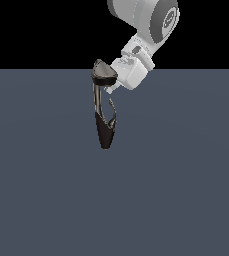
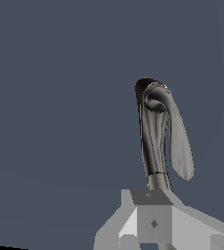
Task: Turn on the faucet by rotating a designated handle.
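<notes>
The grey-blue surface (image 1: pixel 176 190) spreads wide beneath me. My white arm (image 1: pixel 146 22) reaches down from above. The faucet (image 1: pixel 104 107) stands upright mid-surface, its grey cap (image 1: pixel 104 71) just beside my claw (image 1: pixel 114 86). Its thin lever (image 1: pixel 111 111) curves alongside. I cannot tell how wide my claw gapes.
</notes>
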{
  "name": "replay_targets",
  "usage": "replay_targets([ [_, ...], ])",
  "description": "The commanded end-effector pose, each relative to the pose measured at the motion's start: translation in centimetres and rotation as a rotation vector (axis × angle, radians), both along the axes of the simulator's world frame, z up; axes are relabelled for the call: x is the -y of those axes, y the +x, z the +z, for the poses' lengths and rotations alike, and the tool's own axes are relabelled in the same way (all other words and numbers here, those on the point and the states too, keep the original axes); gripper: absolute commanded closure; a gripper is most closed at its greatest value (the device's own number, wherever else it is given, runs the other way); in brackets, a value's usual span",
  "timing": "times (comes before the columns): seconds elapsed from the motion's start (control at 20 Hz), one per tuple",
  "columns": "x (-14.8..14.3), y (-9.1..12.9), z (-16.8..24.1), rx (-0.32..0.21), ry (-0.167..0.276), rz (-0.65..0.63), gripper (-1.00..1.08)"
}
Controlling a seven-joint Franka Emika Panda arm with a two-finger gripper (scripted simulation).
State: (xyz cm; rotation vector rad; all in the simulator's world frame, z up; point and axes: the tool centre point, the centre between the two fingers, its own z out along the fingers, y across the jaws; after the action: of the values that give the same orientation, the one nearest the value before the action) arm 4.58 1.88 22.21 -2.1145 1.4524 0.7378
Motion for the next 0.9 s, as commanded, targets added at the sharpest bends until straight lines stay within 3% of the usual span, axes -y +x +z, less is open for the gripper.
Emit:
replay_targets([
  [0.0, 0.2, 0.7, -1.5, -0.03, 0.014, -0.046, 1.08],
  [0.35, 0.7, 1.6, -4.0, -0.08, 0.035, -0.119, 1.08],
  [0.85, 0.8, 1.2, -4.3, -0.088, 0.038, -0.129, 1.08],
])
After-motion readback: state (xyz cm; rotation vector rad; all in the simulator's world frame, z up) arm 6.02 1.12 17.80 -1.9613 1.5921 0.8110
